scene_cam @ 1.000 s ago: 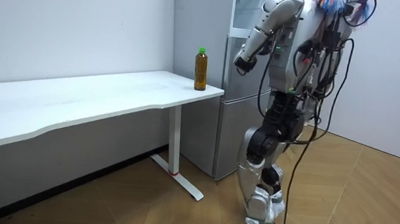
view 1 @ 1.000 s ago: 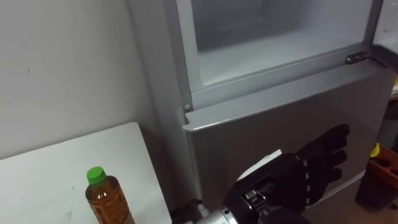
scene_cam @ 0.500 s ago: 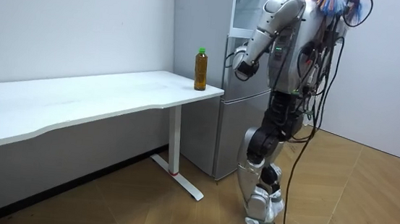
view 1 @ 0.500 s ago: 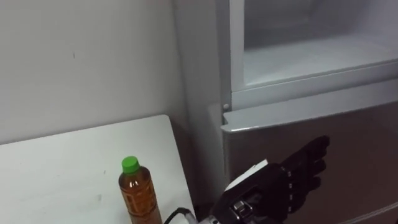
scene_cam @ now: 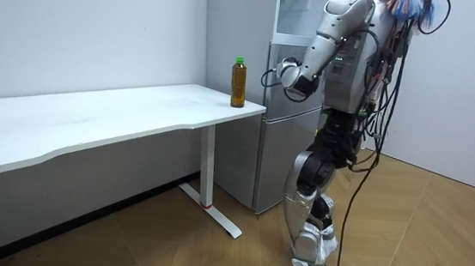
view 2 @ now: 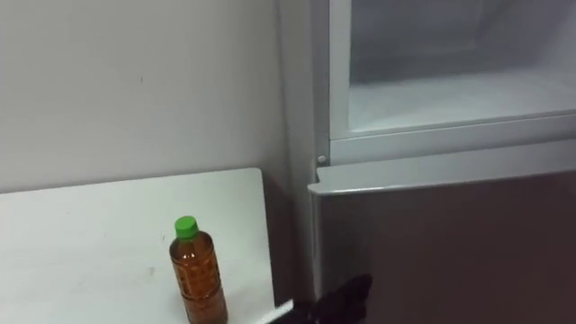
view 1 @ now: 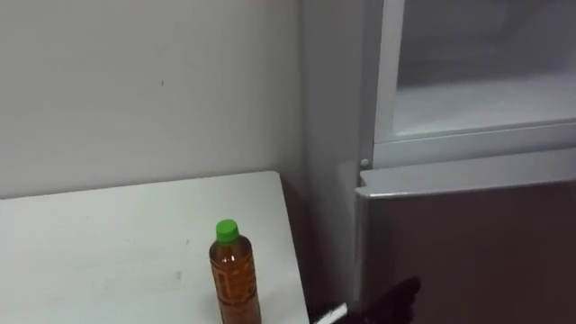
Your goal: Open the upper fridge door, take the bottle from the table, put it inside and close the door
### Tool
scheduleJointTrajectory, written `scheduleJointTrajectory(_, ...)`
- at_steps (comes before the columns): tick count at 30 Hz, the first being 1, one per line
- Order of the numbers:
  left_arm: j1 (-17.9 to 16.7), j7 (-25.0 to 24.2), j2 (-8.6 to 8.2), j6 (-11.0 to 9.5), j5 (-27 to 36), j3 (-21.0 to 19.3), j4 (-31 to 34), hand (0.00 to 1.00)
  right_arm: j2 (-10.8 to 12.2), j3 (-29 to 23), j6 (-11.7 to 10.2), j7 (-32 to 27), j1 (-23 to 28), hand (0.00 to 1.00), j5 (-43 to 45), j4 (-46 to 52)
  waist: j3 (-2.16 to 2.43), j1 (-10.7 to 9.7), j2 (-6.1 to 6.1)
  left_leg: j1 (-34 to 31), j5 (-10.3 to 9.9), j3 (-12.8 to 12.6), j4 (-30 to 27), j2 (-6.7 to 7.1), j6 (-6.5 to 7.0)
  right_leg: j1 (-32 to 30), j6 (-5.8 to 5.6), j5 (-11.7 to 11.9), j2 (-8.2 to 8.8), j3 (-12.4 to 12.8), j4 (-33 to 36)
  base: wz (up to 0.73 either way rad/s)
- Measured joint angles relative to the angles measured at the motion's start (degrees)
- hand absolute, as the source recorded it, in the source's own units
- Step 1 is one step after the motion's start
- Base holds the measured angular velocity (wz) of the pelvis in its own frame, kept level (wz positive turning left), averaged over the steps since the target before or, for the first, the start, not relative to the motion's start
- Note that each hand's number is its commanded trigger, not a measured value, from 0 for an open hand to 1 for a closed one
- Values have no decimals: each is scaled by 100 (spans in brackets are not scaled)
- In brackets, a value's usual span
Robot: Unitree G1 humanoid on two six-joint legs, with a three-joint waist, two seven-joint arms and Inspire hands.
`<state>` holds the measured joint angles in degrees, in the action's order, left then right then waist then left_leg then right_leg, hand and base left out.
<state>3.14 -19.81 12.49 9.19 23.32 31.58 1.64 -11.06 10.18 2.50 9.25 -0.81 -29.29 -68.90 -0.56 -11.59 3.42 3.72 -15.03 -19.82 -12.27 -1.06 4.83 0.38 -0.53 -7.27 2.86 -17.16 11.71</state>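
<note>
- While the bottle (view 1: pixel 236 274) stands upright on the bench (view 1: pixel 108 243), green cap (view 1: pixel 227 231) on and close to the end beside the fridge (view 1: pixel 328 135), the carrying part of the task has not begun.
- The upper compartment (view 1: pixel 486 36) is open to view and its pale shelf (view 1: pixel 486 103) is bare. The way in looks ready. The lower door (view 1: pixel 468 243) beneath it is closed.
- The left hand (view 1: pixel 391 304) sits low in front of the lower door, apart from the bottle and holding nothing. Only a dark sliver of it reaches into the eye views, and its fingers seem straight and loose rather than curled.
- In the room view the robot stands upright before the fridge front, just past the bench's end. That arm is bent, with the hand held out at about chest height.
- As I judge it, nearly all of the handling is left:
  - bring a hand across to the bottle and close it round the body
  - lift the bottle clear of the bench
  - carry it over and up to the open compartment
  - set it upright on the shelf and let go
</note>
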Motion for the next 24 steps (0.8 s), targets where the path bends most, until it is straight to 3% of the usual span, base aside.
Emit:
scheduleJointTrajectory(5,-441,8,149,-55,-418,-55,-580,0,6,-9,-62,-57,172,0,20,94,16,232,-132,-29,5,21,0,-3,-5,-4,9,-8,0,-27,-9,2)
scheduleJointTrajectory(8,-597,51,142,-239,-375,-232,-1122,0,7,-4,-196,-59,222,0,24,257,31,287,-120,-7,5,20,-1,-3,-5,-1,7,-5,0,-38,-8,0)
scheduleJointTrajectory(11,-678,56,226,-277,-375,-232,-1415,0,7,-3,-284,-33,221,0,25,266,39,396,-107,-8,5,25,-1,-3,-5,-15,7,-5,1,-49,0,0)
scheduleJointTrajectory(18,-1032,31,265,-525,-382,-265,-1603,0,7,-8,-378,23,265,0,31,354,36,440,-111,-9,7,95,2,0,-10,-27,11,-11,3,-110,-2,4)
scheduleJointTrajectory(24,-1059,93,192,-762,-450,-510,-2917,0,5,-15,-448,22,511,0,61,582,37,461,-114,4,15,94,-6,-8,-25,-19,23,-18,-9,-82,9,-1)
